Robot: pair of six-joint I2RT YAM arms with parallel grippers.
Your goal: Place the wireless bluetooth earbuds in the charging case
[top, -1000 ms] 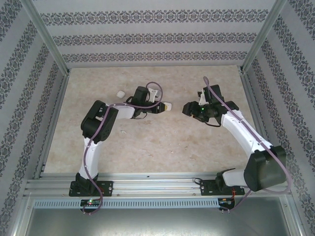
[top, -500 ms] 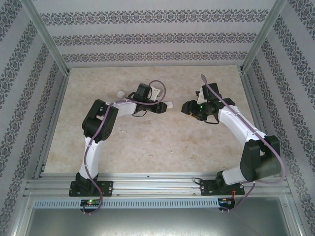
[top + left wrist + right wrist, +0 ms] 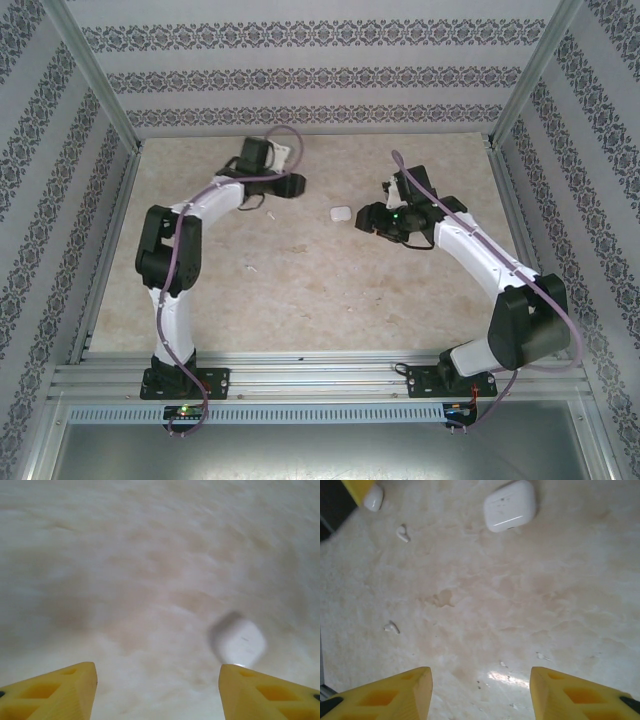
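A shut white charging case (image 3: 340,213) lies on the table between the arms; in the right wrist view this case (image 3: 510,505) sits ahead at the top. Two tiny white earbuds (image 3: 402,533) (image 3: 391,627) lie loose on the left of that view. My right gripper (image 3: 480,695) is open over bare table, just right of the case, and shows from above as the right gripper (image 3: 362,220). My left gripper (image 3: 157,692) is open with nothing between its fingers. The same white case (image 3: 240,642), blurred, lies just beyond its right fingertip (image 3: 265,690).
The left arm (image 3: 200,205) reaches toward the back left of the marbled table (image 3: 330,300). Metal frame posts and patterned walls enclose the table on three sides. A yellow finger (image 3: 357,487) of the left gripper shows at the top left of the right wrist view.
My left gripper has opened and moved up and away from the white case, which lies on the table. The left arm has swung back and to the left. The right gripper has edged left.
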